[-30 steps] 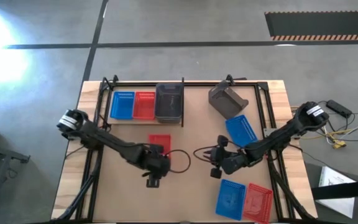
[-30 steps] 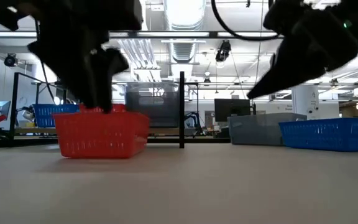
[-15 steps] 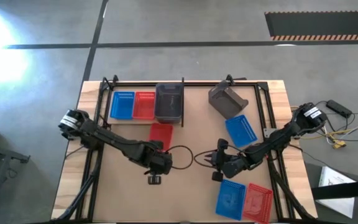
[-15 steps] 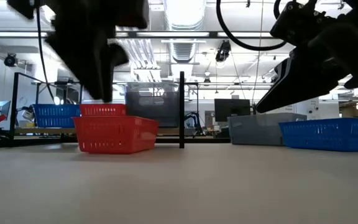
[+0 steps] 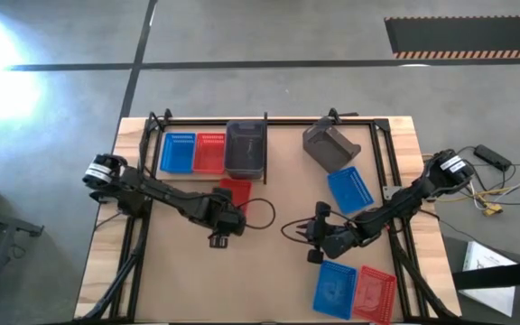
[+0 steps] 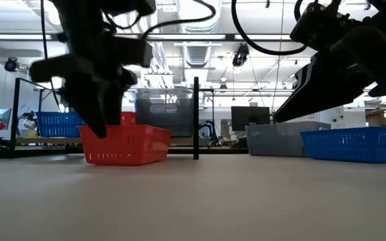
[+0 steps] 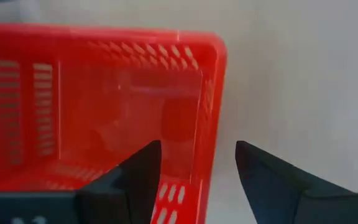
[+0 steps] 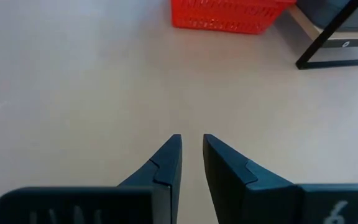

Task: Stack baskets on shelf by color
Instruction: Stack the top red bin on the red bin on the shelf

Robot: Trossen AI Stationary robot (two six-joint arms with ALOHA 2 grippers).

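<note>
A loose red basket (image 5: pixel 237 190) (image 6: pixel 129 144) rests on its base on the table, just in front of the shelf (image 5: pixel 188 175). On the shelf, a blue (image 5: pixel 178 152), a red (image 5: pixel 209 152) and a dark grey basket (image 5: pixel 246 149) sit side by side. My left gripper (image 7: pixel 197 146) (image 5: pixel 227 209) is open at the loose basket's near end. One finger is inside and one outside a side wall (image 7: pixel 209 118), with a gap showing on both sides. My right gripper (image 8: pixel 192 146) (image 5: pixel 314 233) hovers mid-table, shut to a narrow slit and holding nothing.
A dark grey basket (image 5: pixel 328 144) lies tipped at the far right. A blue basket (image 5: pixel 350 188) is beside my right arm. Another blue basket (image 5: pixel 337 284) and a red one (image 5: pixel 375 291) sit at the near right. Black frame rails (image 5: pixel 395 181) run along both table sides.
The loose red basket slid from the middle of the table toward the far edge and stopped in front of the shelf. My left gripper came off it, rose and drew back. It then moved toward the far edge and down again around the basket's wall. My right gripper shifted slightly toward the near edge.
</note>
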